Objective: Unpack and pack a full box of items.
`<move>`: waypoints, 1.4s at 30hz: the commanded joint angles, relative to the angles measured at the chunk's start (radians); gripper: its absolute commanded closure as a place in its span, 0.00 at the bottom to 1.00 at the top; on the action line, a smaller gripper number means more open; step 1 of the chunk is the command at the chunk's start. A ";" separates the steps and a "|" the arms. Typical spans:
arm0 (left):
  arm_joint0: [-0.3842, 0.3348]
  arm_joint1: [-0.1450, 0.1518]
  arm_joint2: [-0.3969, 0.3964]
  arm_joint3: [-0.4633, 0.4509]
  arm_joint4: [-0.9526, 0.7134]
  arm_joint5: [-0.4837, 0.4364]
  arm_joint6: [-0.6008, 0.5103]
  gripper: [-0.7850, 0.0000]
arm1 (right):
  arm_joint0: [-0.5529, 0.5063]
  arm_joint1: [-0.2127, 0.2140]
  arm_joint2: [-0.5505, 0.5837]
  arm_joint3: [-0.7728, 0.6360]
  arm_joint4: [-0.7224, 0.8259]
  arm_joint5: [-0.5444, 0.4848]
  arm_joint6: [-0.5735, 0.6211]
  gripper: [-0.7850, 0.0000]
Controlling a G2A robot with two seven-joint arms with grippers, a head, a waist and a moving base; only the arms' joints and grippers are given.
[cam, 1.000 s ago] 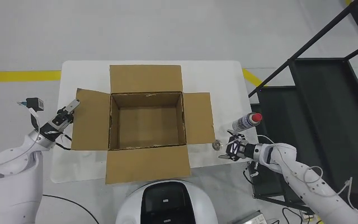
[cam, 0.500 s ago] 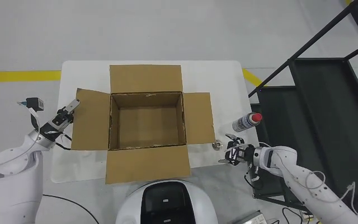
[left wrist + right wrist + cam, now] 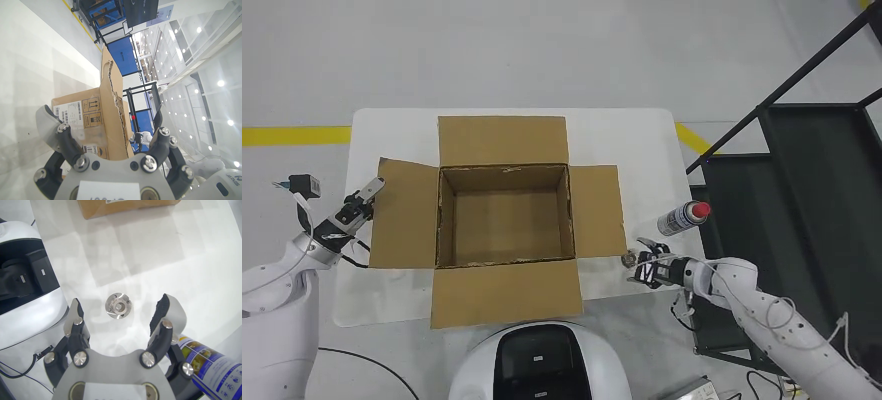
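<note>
On the surface, box [image 3: 502,138]: an open cardboard box sits mid-surface [image 3: 642,150] with all four flaps folded outward and its brown floor in view.
Metal flange [image 3: 118,308]: a small round silver part with bolt holes lies flat on the surface, just off the corner of the box's right flap.
Spray can [image 3: 683,217]: it stands upright near the surface's right edge, with its red cap on top.
Right gripper [image 3: 643,266]: the fingers are spread wide with nothing held. It hovers right by the flange, which the wrist view frames between the fingers. The can is just beside one finger.
Left gripper [image 3: 370,192]: the fingers are spread and empty at the outer edge of the box's left flap. Whether it touches the flap cannot be told.
</note>
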 commanded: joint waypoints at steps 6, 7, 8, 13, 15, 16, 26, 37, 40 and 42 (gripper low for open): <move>0.000 0.000 0.000 0.000 0.000 0.000 0.000 0.00 | 0.050 -0.025 -0.053 0.071 0.024 0.009 0.010 0.27; 0.000 0.000 0.000 0.000 0.000 0.000 0.000 0.00 | 0.057 -0.028 -0.059 0.081 0.025 0.011 0.011 0.25; 0.000 0.000 0.000 0.000 0.000 0.000 0.000 0.00 | 0.064 -0.031 -0.065 0.092 0.026 0.013 0.013 0.24; 0.000 0.000 0.000 0.000 0.000 0.000 0.000 0.00 | 0.092 -0.045 -0.088 0.139 0.046 0.017 0.017 0.16; 0.000 0.000 0.000 0.000 0.000 0.000 0.000 0.00 | 0.099 -0.049 -0.094 0.154 0.044 0.017 0.013 0.20; 0.000 0.000 0.000 0.000 0.000 0.000 0.000 0.00 | 0.103 -0.051 -0.097 0.161 0.042 0.017 0.011 0.22; 0.000 0.000 0.000 0.000 0.000 0.000 0.000 0.00 | 0.128 -0.068 -0.122 0.196 0.032 0.026 0.009 0.53; 0.000 0.000 0.000 0.000 0.000 0.000 0.000 0.00 | 0.140 -0.080 -0.128 0.221 0.029 0.040 0.015 0.85; 0.000 0.000 0.000 0.000 0.000 0.000 0.000 0.00 | 0.138 -0.082 -0.128 0.220 0.024 0.041 0.010 1.00; 0.000 0.000 0.000 0.000 0.000 0.000 0.000 0.00 | 0.136 -0.082 -0.126 0.220 0.022 0.044 0.006 1.00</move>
